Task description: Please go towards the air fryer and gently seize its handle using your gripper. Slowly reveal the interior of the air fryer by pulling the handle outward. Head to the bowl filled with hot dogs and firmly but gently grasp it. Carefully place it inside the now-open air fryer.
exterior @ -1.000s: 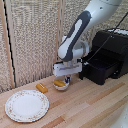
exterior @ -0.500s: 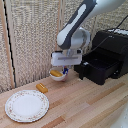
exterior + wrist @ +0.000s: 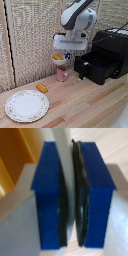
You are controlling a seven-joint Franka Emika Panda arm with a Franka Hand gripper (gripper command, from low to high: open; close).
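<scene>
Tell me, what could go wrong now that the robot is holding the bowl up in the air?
The gripper pinches only the thin rim of the bowl, so it might slip or tilt and spill the hot dogs. The bowl hangs right above the pink cup, so a low swing could knock that over. It could also bump the wall of the open air fryer drawer on the way in.

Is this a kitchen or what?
It looks like a pretend kitchen set up for robot practice. There's a black air fryer with its drawer pulled open, a floral plate and a pink cup on a wooden table, with woven screens behind.
</scene>
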